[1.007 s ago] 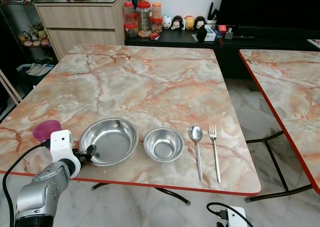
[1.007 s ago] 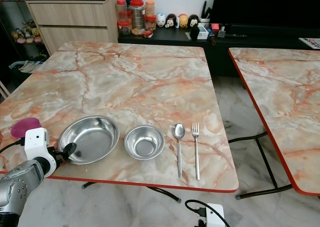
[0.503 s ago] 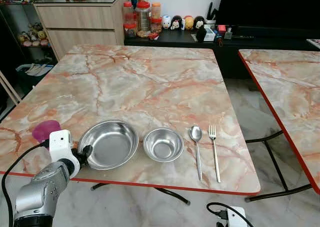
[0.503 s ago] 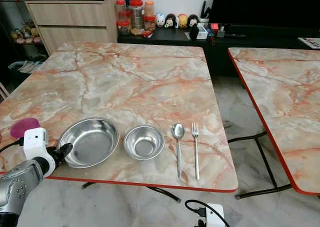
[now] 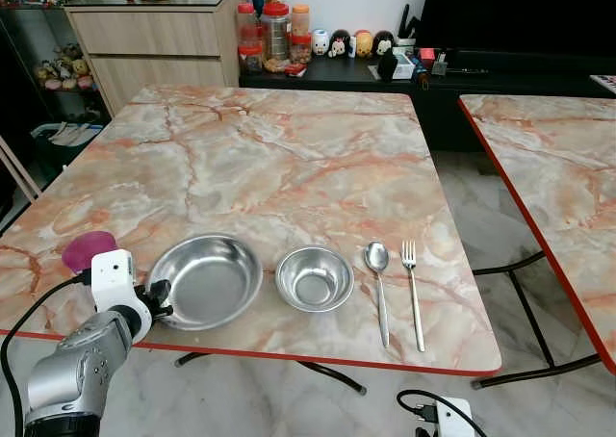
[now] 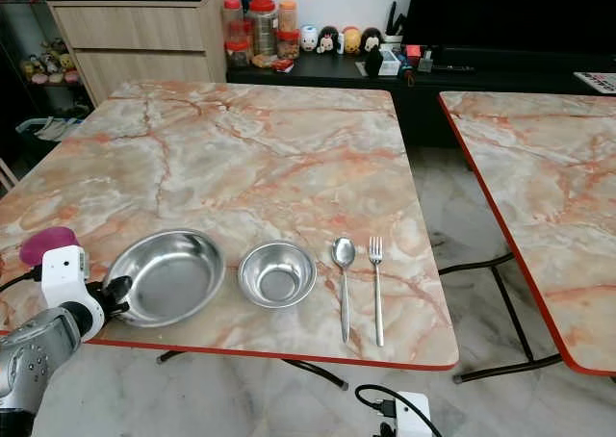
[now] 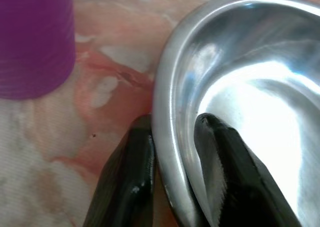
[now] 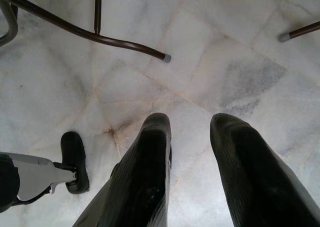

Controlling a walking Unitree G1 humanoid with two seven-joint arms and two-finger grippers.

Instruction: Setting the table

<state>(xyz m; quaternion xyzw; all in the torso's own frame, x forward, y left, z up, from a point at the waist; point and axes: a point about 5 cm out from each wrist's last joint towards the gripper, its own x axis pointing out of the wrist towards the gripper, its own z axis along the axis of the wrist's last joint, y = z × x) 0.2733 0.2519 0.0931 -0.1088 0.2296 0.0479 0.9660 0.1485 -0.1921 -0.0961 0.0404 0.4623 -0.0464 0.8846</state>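
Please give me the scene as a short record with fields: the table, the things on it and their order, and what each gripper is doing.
surface: marble-pattern table with red edge
row near front edge, robot's left to right: large steel bowl, small steel bowl, spoon, fork
also on table: purple cup, left of the large steel bowl
left gripper: shut on the large steel bowl's rim, one finger inside, one outside
right gripper: open, hanging over the floor

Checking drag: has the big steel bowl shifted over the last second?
Yes. The big bowl, its rim pinched by the left gripper, slid toward the robot's left, widening the gap to the small bowl.
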